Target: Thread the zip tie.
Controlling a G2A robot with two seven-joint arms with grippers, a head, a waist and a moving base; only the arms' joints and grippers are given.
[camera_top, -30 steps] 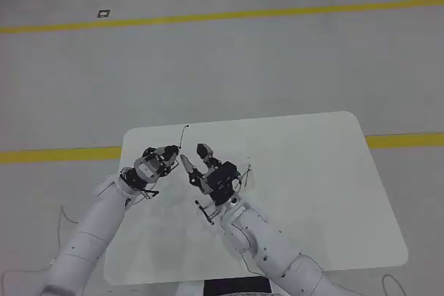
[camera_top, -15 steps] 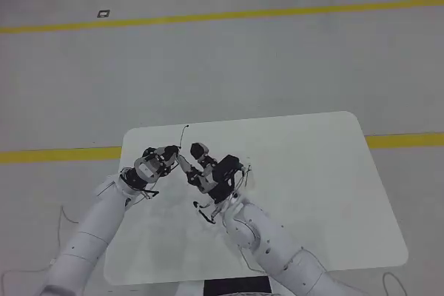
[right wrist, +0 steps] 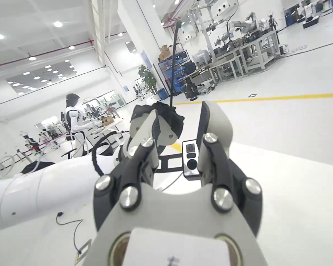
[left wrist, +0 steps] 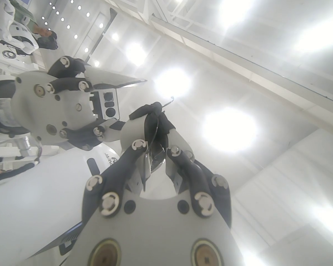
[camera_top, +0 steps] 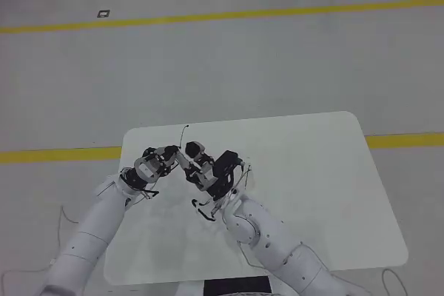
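A thin black zip tie (camera_top: 183,136) stands upright over the white table (camera_top: 318,185), and my left gripper (camera_top: 175,152) is shut on its lower end. In the left wrist view the tie (left wrist: 156,127) runs between the black-tipped pads and its end curls out above them. My right gripper (camera_top: 187,156) is open, right beside the left fingertips. In the right wrist view the tie (right wrist: 173,64) rises just beyond the gap of the right gripper (right wrist: 180,120), with the left gripper's black pads (right wrist: 162,113) close to one right finger (right wrist: 152,130).
Thin black cables and brackets sit on the arm by the right wrist, and a dark piece (camera_top: 204,212) lies under the right forearm. The table's right half is bare. Grey floor with yellow lines (camera_top: 52,155) surrounds the table.
My right gripper has moved left and closed in on the left gripper's tips, staying open. The left gripper and the zip tie have kept still.
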